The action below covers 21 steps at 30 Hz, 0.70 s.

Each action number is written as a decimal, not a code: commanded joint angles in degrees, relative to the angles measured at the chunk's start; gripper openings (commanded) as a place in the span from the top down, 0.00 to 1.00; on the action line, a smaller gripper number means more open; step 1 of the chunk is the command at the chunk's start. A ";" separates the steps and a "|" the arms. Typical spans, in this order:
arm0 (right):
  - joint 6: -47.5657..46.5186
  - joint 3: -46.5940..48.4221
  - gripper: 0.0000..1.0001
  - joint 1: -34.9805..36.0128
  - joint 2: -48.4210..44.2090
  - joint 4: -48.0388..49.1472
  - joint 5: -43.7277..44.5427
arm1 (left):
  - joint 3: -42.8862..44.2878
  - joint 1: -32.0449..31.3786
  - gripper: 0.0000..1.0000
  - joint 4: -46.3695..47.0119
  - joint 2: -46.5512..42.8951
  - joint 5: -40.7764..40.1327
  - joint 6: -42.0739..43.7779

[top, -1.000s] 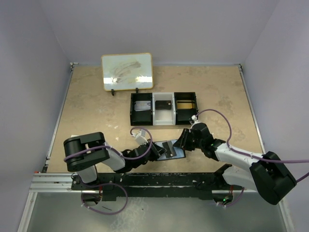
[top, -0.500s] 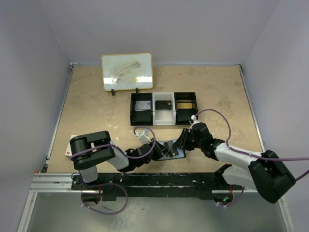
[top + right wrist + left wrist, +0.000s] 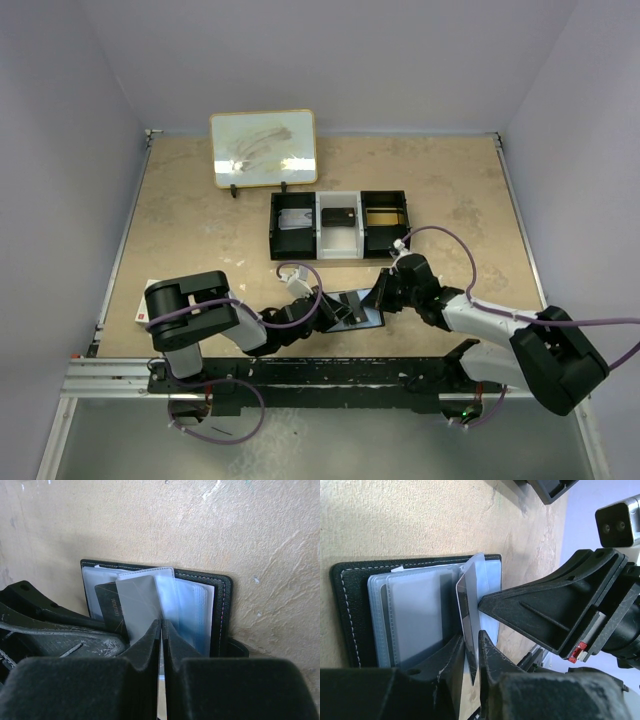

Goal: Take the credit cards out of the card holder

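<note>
Left gripper (image 3: 471, 642) is holding its jaws slightly open around one grey card's edge, the card standing partly out of the card holder (image 3: 350, 605). The right gripper (image 3: 161, 627) is pressing its jaws together on a thin pale sheet, apparently one clear sleeve (image 3: 167, 587). One card holder is lying open on the table (image 3: 200, 220) between the two arms, near the front edge. Two cards are showing in the right wrist view, the grey one and one dark card (image 3: 107, 607) beside it. One three-compartment tray (image 3: 338, 252) is sitting behind, with one framed board (image 3: 263, 148) standing farther back. Sleeve contents are blurring together, card printing is unreadable, and both grippers are covering part of the holder from above.
</note>
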 commanded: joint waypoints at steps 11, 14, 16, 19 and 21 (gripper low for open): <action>-0.09 -0.72 0.93 0.29 0.46 -5.36 1.76 | 1.04 -0.34 1.00 -0.90 -2.41 -0.85 0.95; 0.70 -0.93 0.92 0.26 -1.41 -7.30 2.71 | 0.06 -0.32 1.00 -3.35 -4.79 -1.36 1.37; 1.60 -1.03 0.91 0.26 -3.28 -8.63 3.43 | -0.38 -0.31 1.00 -5.62 -6.74 -1.66 2.03; 1.90 -0.95 0.87 0.30 -7.01 -10.12 4.75 | -0.17 -0.29 1.00 -10.91 -9.81 -1.92 3.93; 2.00 -0.91 0.85 0.26 -9.14 -10.80 4.97 | 0.00 -0.29 1.00 -13.26 -11.32 -1.80 4.86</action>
